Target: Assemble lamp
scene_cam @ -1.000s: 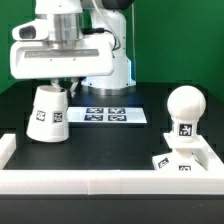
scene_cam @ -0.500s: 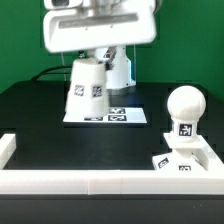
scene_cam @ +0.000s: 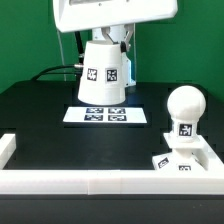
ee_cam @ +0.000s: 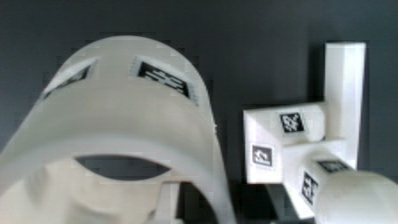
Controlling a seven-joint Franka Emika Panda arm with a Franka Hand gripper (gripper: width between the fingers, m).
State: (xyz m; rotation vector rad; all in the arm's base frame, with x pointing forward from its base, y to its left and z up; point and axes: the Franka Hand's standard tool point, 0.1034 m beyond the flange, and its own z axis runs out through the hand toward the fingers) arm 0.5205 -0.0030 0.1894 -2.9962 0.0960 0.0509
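The shade [scene_cam: 102,72] is now lifted clear of the counter [scene_cam: 40,115] (a second ago it stood there, at the exterior view's left) and is held above the marker board [scene_cam: 105,115]. It is gripped by the hand [scene_cam: 108,38], fingers mostly hidden. The bulb [scene_cam: 185,108] is seated on the base [scene_cam: 183,163], so placing the shade over it is judged next.

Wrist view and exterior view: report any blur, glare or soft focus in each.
Exterior view: the shade and the bulb look fairly sharp, though the arm housing at the top edge is washed-out white; the marker board reads clearly. Wrist view: the shade fills the left half of the frame, soft and out of focus; the base is blurry too.
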